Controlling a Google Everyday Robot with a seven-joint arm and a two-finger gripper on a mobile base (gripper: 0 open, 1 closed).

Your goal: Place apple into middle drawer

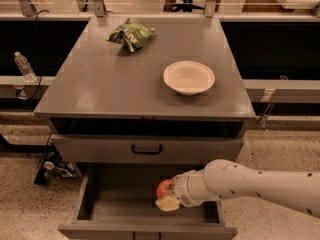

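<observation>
1. Camera view looks down on a grey desk point(115, 84) from the front. A white arm point(250, 184) comes in low from the right and reaches left into the open middle drawer point(120, 206).
2. Jaws are at the arm's left tip, inside the drawer's outline and a little right of its centre. They are closed on the apple point(164, 188). The red fruit sits pinned at the tip, with one pale finger point(167, 203) showing beneath it.
3. Apple position: within the tray walls, over the grey floor. I cannot tell whether it rests on the floor or hangs just above it.
4. Step in hand, as I judge it: the placing itself, late in the task. The apple is already inside the drawer and the release is not yet done.
5. Next move calls for a short lowering until the fruit is borne by the tray. Then the jaws part and draw back up and to the right.
6. Cautions:
   - The closed drawer front point(100, 148) with its black handle point(147, 149) sits just above, so the exit path is tight.
   - A round apple may roll once freed, so a gentle release is wanted.
7. The white bowl point(189, 77) and green snack bag point(130, 34) lie on the desk top, well apart from the drawer. Neither is involved.
</observation>
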